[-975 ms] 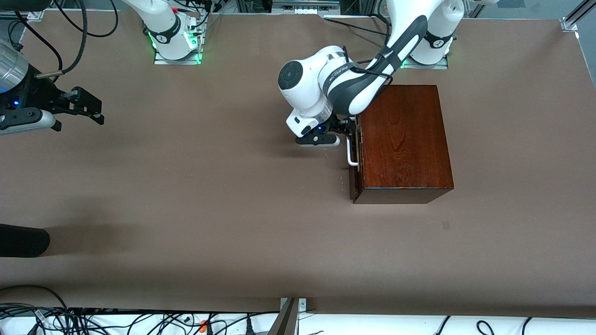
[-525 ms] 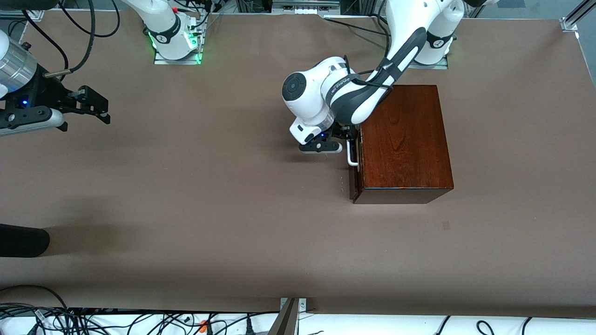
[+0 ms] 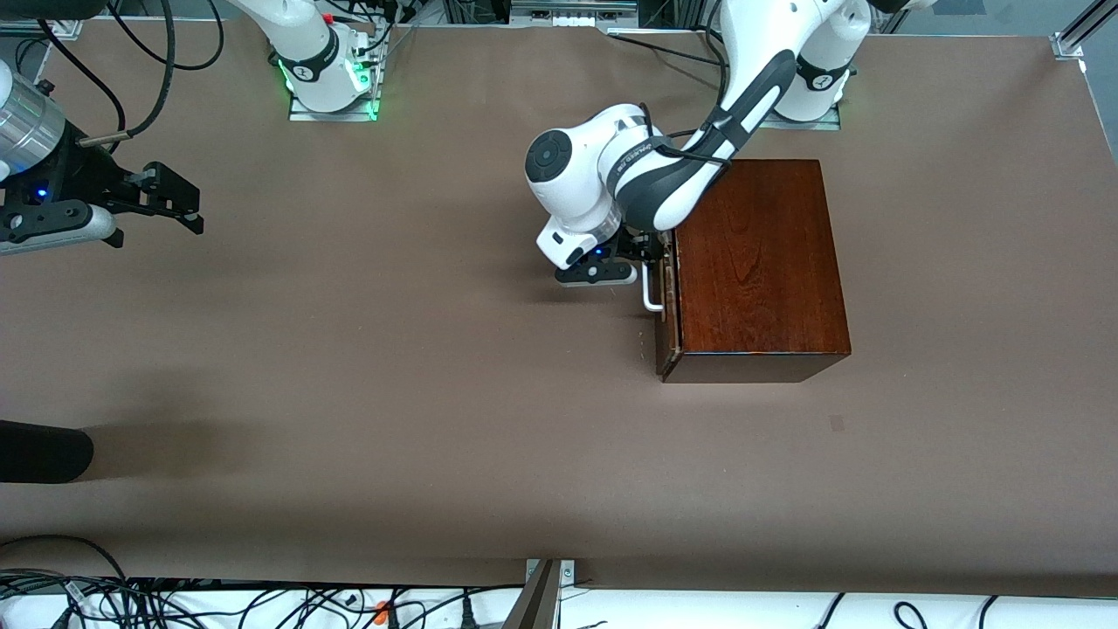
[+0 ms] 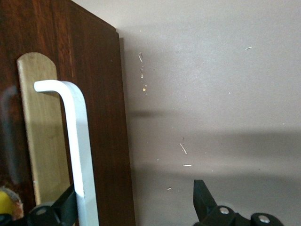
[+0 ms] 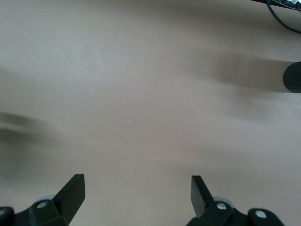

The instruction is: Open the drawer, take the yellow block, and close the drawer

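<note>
At the box front, the drawer (image 3: 667,307) has slid out slightly since 0.5 s ago. Left gripper (image 3: 645,253) spread wide, 1 finger (image 4: 66,207) against the white handle (image 4: 77,141). Right gripper (image 3: 179,199) waits open near the table's (image 3: 393,393) edge. Yellow block hidden.

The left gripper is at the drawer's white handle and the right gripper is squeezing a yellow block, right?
Not quite. The left gripper is at the drawer's white handle, but the right gripper holds nothing: the right wrist view shows its fingers open over the bare table. No whole yellow block shows in any view.
</note>
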`<state>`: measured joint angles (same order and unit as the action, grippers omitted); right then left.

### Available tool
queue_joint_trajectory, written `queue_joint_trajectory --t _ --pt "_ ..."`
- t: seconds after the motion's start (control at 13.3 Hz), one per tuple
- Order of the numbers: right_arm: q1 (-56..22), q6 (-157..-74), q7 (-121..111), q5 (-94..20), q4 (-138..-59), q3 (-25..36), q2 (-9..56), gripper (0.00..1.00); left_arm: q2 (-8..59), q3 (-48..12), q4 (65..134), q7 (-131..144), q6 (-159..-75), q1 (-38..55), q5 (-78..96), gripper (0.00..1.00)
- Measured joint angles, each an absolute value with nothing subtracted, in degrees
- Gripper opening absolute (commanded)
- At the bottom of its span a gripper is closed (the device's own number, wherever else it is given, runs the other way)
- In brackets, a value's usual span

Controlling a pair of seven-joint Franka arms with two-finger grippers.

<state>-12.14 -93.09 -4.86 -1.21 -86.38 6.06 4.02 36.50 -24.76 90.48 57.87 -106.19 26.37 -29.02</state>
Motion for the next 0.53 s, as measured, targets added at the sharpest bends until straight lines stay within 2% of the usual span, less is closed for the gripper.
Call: queue_joint_trajectory --t 0.53 --pt "-12.14 -93.23 -4.86 -1.21 -86.38 6.07 4.02 1.00 38.38 -24.79 87.25 60.79 -107.26 28.27 -29.08 1.00"
